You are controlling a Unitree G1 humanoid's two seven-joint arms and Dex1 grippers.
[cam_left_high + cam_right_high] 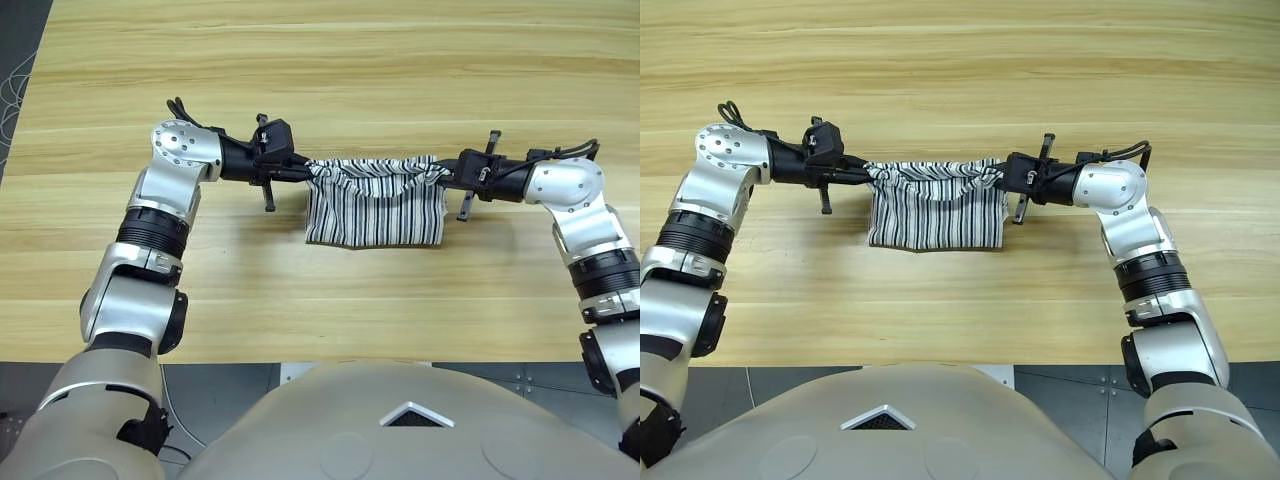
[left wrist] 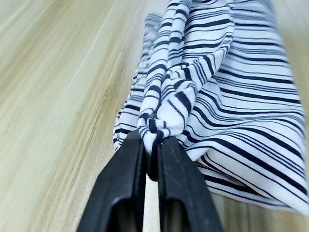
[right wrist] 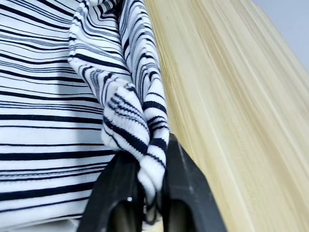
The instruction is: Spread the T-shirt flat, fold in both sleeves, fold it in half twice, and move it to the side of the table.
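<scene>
- L gripper [image 1: 303,172] + R gripper [image 1: 447,174] both pinched shut on T-shirt [image 1: 375,208] top corners, frame centre
- prob mid half-fold; next: lower evenly onto table [image 1: 300,60], align edges, then release

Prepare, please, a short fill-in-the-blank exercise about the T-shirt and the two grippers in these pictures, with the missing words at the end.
1. The T-shirt has a pattern of black and white ____.
2. The left gripper and the right gripper are both ____ on the fabric, one at each end of its upper edge.
3. The table under the T-shirt is made of light ____.

Missing words: stripes; shut; wood.
</scene>
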